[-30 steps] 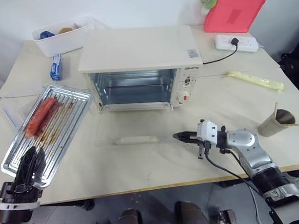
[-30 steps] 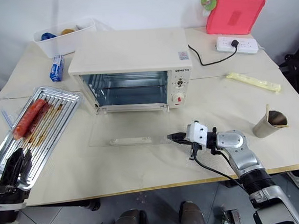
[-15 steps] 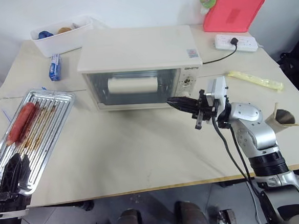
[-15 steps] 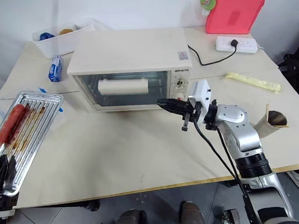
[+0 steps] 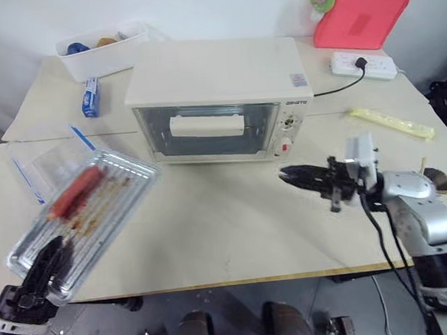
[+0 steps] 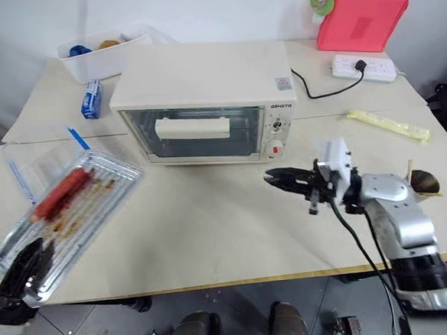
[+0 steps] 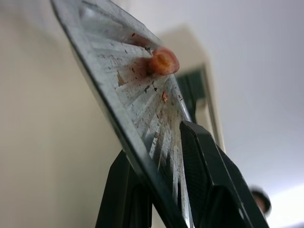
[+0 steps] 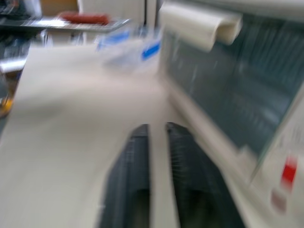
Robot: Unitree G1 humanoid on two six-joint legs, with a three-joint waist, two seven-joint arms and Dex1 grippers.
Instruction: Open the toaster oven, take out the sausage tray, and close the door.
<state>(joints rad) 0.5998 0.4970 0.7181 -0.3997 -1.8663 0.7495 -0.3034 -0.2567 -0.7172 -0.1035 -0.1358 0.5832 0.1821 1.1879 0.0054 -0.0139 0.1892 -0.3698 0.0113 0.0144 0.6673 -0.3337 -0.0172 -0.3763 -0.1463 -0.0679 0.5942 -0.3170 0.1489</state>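
The cream toaster oven (image 5: 216, 68) stands mid-table with its glass door (image 5: 206, 143) shut and the bar handle (image 5: 205, 125) up against the window. My right gripper (image 5: 289, 174) hovers level in front of the oven's knob panel, pointing left, fingers (image 8: 137, 161) slightly open and empty. At the table's front left corner, my left gripper (image 5: 50, 260) is shut on the near rim of the sausage tray (image 5: 118, 196). The tray is shiny metal with a red sausage (image 5: 75, 191) and grease marks. The tray rim (image 7: 118, 123) runs between the left fingers (image 7: 199, 147).
A clear plastic bag (image 5: 43, 161) with a blue strip lies under the tray's far end. A white bin (image 5: 100, 53) and blue packet (image 5: 90, 97) sit back left. Back right are a red pouch (image 5: 360, 16), power strip (image 5: 363, 64) and yellow packet (image 5: 393, 123).
The door went from lying open flat to shut. My right gripper pulled back from it to the right and its fingers parted. The tray has swung round in my left gripper.
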